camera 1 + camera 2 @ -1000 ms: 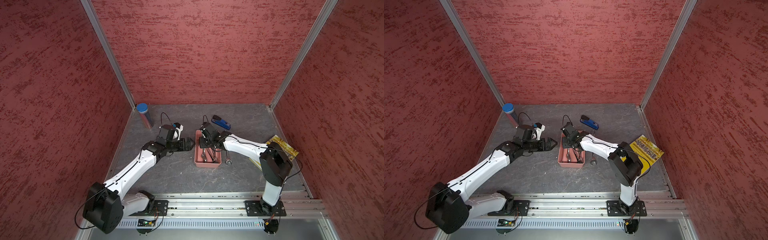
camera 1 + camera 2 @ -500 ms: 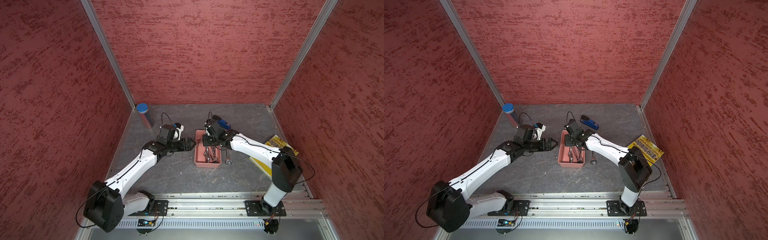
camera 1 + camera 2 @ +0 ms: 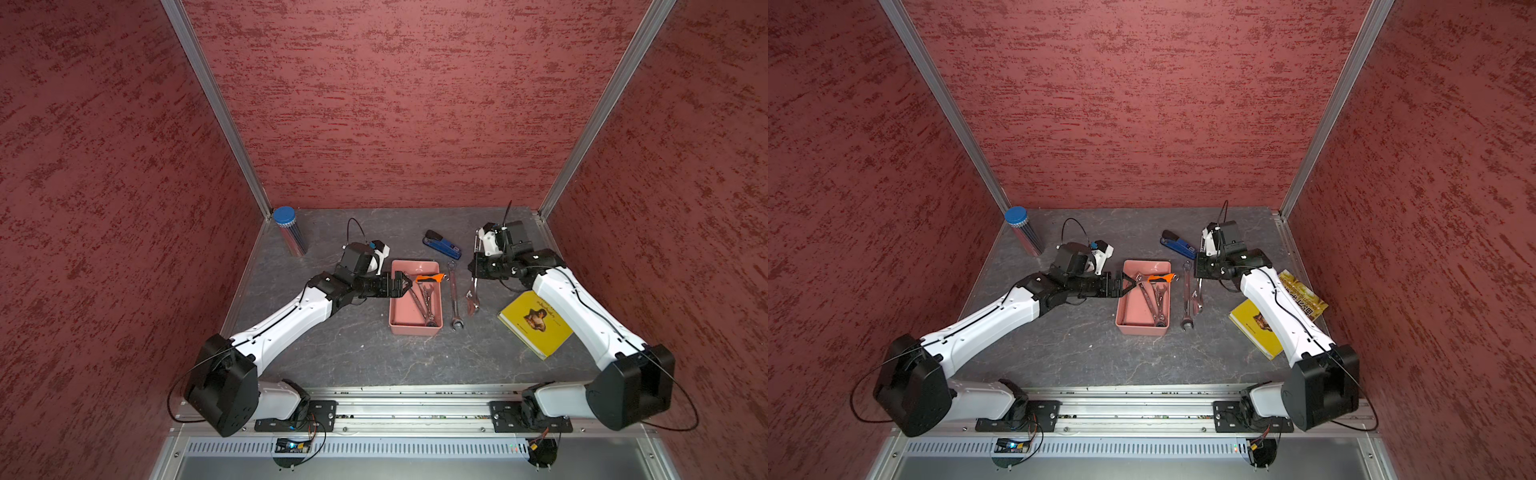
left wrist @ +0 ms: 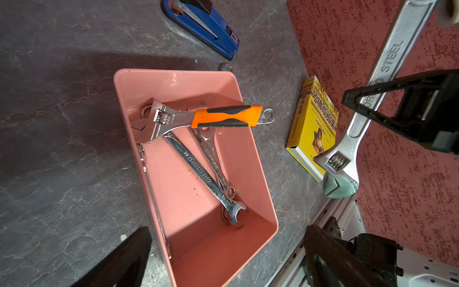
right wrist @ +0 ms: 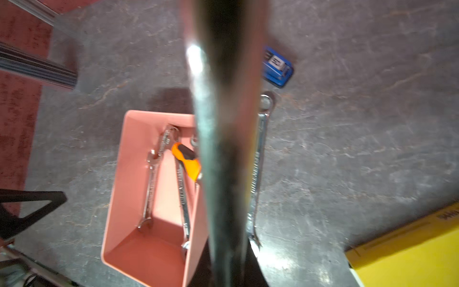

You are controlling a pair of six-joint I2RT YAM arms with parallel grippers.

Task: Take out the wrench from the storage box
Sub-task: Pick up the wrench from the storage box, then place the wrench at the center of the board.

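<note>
The right gripper is pinching the handle of a bare silver steel adjustable wrench. The wrench is hanging head-down with its long axis close to vertical, already clear of the salmon-pink rectangular plastic storage box. It is dangling over the grey marbled tabletop, between a long silver combination wrench lying flat just beside the box's right wall and a yellow paperback book. Whether its head is touching the table cannot be told.

Across the box, the left gripper is hovering with its jaws spread wide at the left wall. It is pointing toward an orange-and-black-handled adjustable wrench that is lying crosswise over the far end, its handle jutting past the right rim. Slim silver spanners are lying lengthwise beneath it. The left arm is nearer to these. The right arm's next move is probably a straight lowering onto bare table.
</note>
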